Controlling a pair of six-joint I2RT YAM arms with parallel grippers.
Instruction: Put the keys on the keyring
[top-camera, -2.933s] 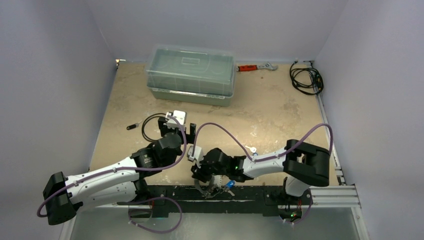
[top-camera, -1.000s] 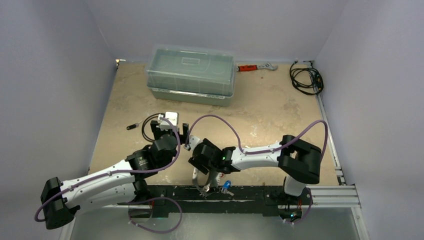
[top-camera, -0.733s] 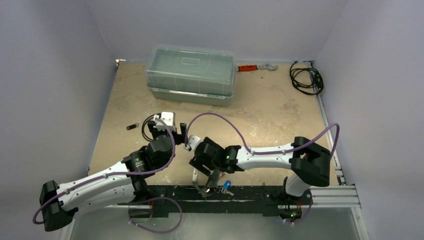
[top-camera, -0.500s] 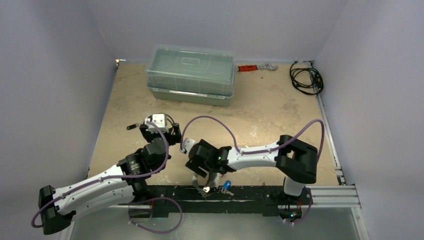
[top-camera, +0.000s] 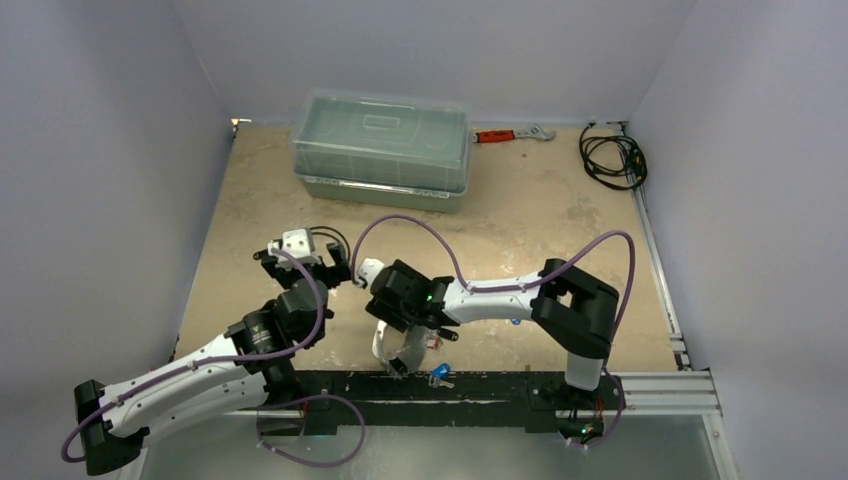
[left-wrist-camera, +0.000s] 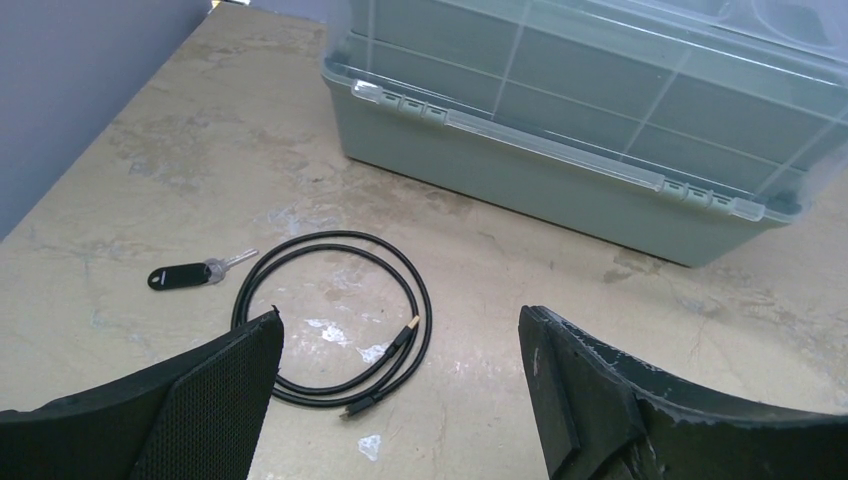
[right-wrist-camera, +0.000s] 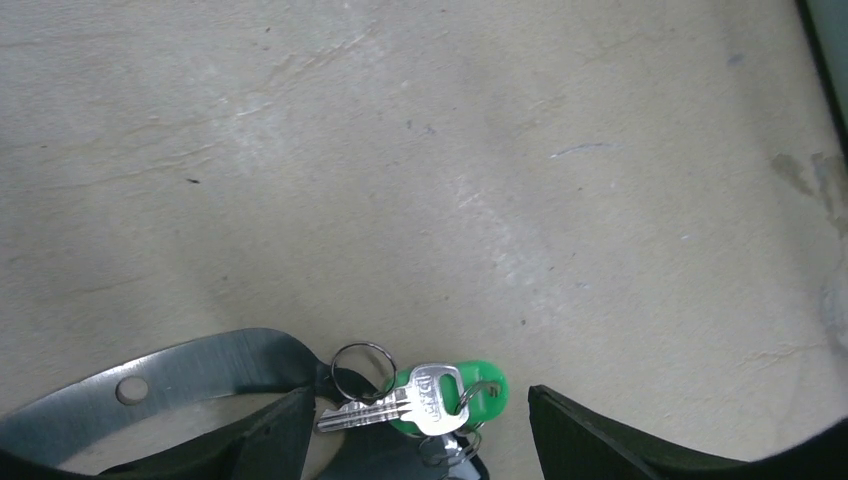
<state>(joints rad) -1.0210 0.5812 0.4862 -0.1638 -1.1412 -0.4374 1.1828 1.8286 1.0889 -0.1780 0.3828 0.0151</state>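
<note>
1. Table (top-camera: 560, 230), top view: both arms reach in from 6 o'clock. Lidded grey-green box (top-camera: 380, 150) at 12 o'clock, orange-handled wrench (top-camera: 510, 133) at 1 o'clock, coiled cable bundle (top-camera: 612, 158) at 2 o'clock.
2. Left gripper (left-wrist-camera: 400, 318): jaws spread wide, nothing between them. It sits approx. 9 o'clock of table centre.
3. Cable loop (left-wrist-camera: 422, 300): thin, black, flat on the table just ahead of the L fingers.
4. Black-tag key (left-wrist-camera: 180, 276): flat on the table at 9 o'clock of the loop, just beside it, not touching. Blade points toward the loop.
5. Right gripper (right-wrist-camera: 418, 395): jaws spread, pinching nothing. It points down near the 6 o'clock edge.
6. Keyring (right-wrist-camera: 190, 370): flat silver band w/ a small rim hole, at the 6 o'clock edge. In the R wrist view its arc runs in from 9 o'clock and is partly hidden under one finger.
7. Green-tag key (right-wrist-camera: 430, 395): between the R fingers, clear of both, at 3 o'clock of the visible arc. Whether it is threaded on cannot be told.
8. Blue-tag key (top-camera: 438, 377): on the black rail (top-camera: 500, 383), at 4 o'clock of the keyring.
</note>
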